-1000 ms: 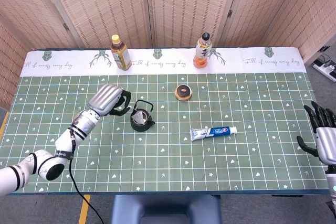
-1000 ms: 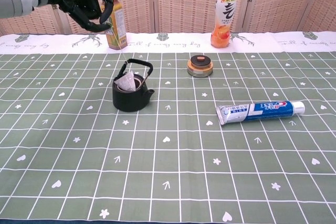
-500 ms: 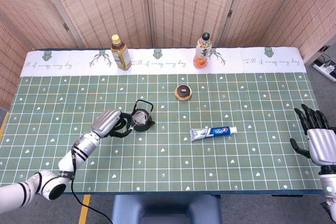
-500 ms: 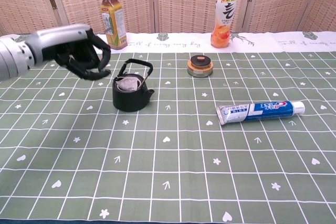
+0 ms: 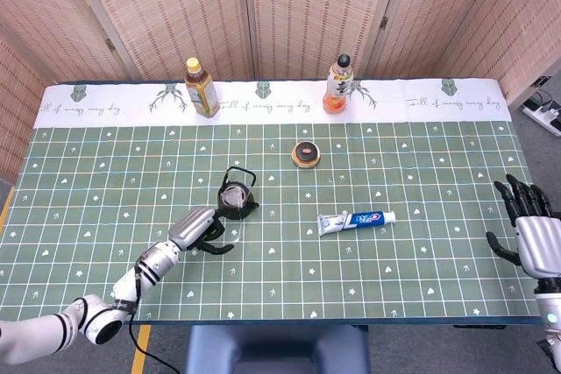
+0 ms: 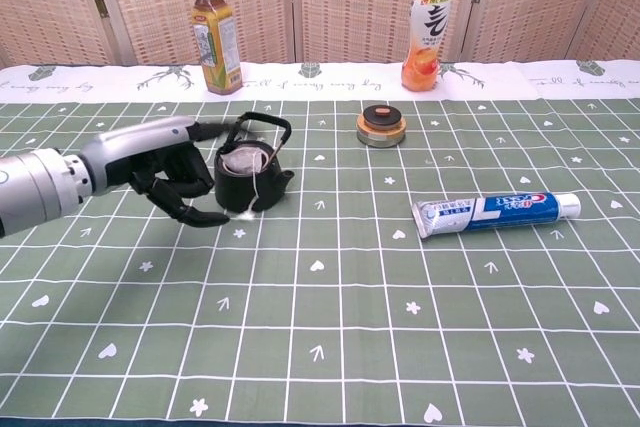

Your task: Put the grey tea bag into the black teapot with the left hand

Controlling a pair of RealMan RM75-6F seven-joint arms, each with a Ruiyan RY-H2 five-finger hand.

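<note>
1. The left hand (image 6: 172, 179) sits low, just left of the teapot (image 6: 247, 175), fingers curled, seemingly pinching the string's end.
2. The tea bag (image 6: 240, 159) rests inside the pot.
3. It looks light, soft and tearable; the string is the safest hold.
4. The right hand (image 5: 529, 234) idles far right, fingers spread, empty.

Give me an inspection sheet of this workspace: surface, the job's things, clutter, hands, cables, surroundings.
Surface: green patterned tablecloth with a white band along the far edge.
Job's things: grey tea bag sits in the black teapot; its string hangs over the pot's front.
Clutter: toothpaste tube, small round tin, yellow-capped bottle, orange drink bottle.
Hands: left hand low beside the teapot, fingers curled, holding nothing; right hand at the table's right edge, fingers apart.
Cables: black cable under the left arm; power strip on the floor.
Surroundings: woven folding screens behind.
</note>
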